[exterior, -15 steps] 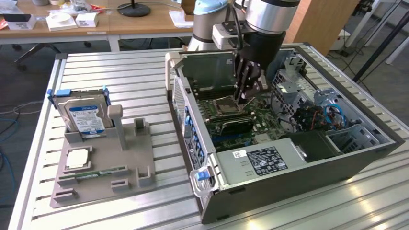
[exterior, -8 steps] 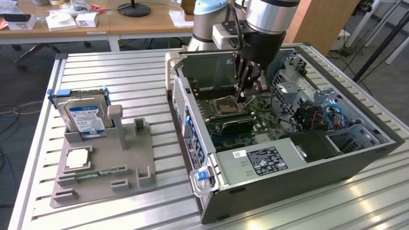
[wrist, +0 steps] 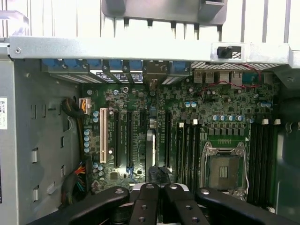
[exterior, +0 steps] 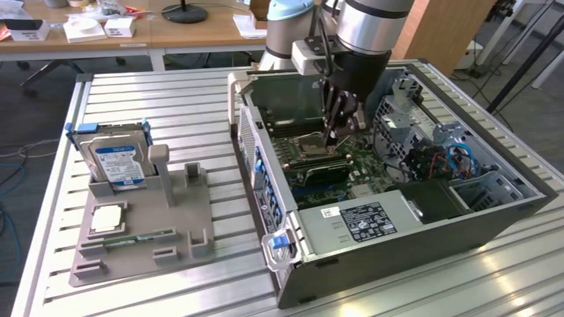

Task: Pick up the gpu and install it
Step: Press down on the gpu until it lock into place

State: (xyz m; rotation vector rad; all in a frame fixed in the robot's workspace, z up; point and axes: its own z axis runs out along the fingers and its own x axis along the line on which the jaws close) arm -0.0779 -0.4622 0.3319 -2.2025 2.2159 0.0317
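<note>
One arm reaches down at the upper centre of the exterior view, and its gripper is inside the one open computer case on the slatted tabletop. The fingers are pressed together, holding nothing. In the wrist view the gpu shows edge-on as a thin dark card, upright over the motherboard's long slots, beside one white slot and near one empty CPU socket.

At the left of the exterior view, one grey holder carries one hard drive with a blue-and-white label, one square processor chip and one narrow green memory stick. One power supply at the case's lower edge bears a black label; its writing and the drive's are too small to read.
</note>
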